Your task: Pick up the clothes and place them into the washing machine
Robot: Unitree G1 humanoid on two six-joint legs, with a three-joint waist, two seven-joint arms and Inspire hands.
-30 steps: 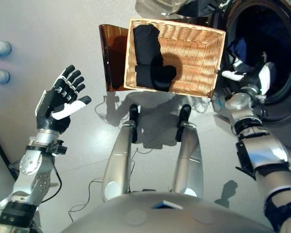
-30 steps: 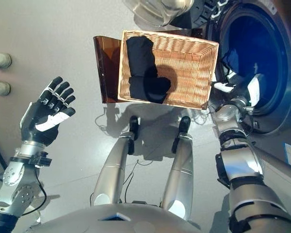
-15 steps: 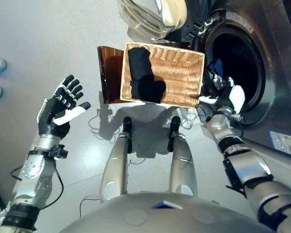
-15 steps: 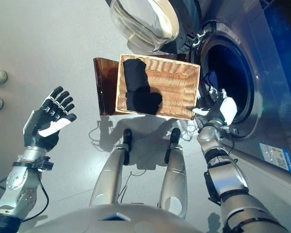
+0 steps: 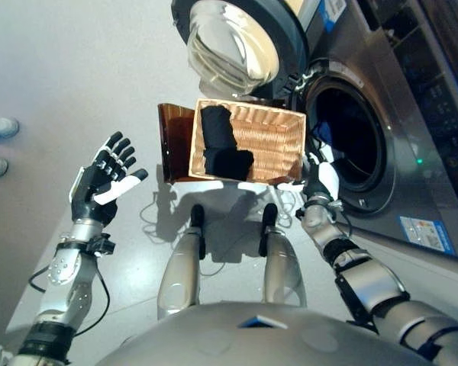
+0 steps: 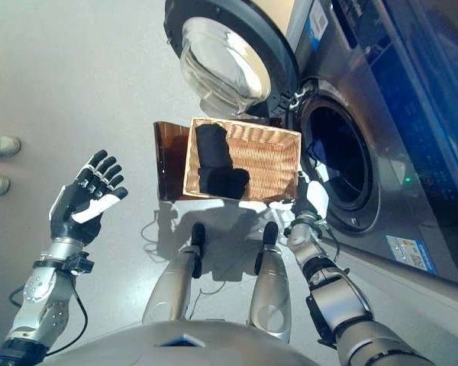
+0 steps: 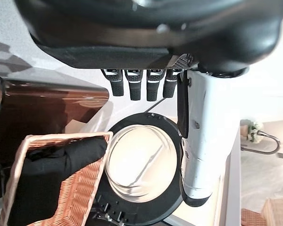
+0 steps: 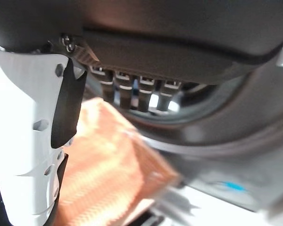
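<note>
One black garment (image 5: 217, 142) lies bunched along the left end of the wicker basket (image 5: 278, 145), just before the washing machine's (image 5: 382, 114) open drum. You have both hands empty: your left hand (image 5: 99, 179) is raised well to the side with fingers spread, and your right hand (image 5: 320, 177) sits by the basket's right end near the drum's rim, fingers straight, as far as its blurred wrist view tells. Expect light, limp cloth; pinch the thick folded lump so nothing trails.

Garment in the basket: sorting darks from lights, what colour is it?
Black garment, clearest in the left eye view.
</note>
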